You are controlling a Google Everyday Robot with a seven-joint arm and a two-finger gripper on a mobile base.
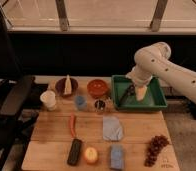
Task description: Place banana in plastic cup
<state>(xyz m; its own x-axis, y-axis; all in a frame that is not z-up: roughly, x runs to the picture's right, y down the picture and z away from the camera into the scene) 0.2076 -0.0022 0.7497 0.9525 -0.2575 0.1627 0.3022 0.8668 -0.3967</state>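
Wooden table setup: the pale cream pointed banana piece sits in the dark brown bowl, light-blue plastic cup just in front. Gripper is above the green tray, fingers apart.

Table: wood | back right: green tray | left of tray: red bowl, brown bowl, white cup, blue cup, dark glass | front-left of tray: pepper, cloth, black bar, round fruit, sponge | in front of tray: grapes | gripper: fingers apart, over tray's left side
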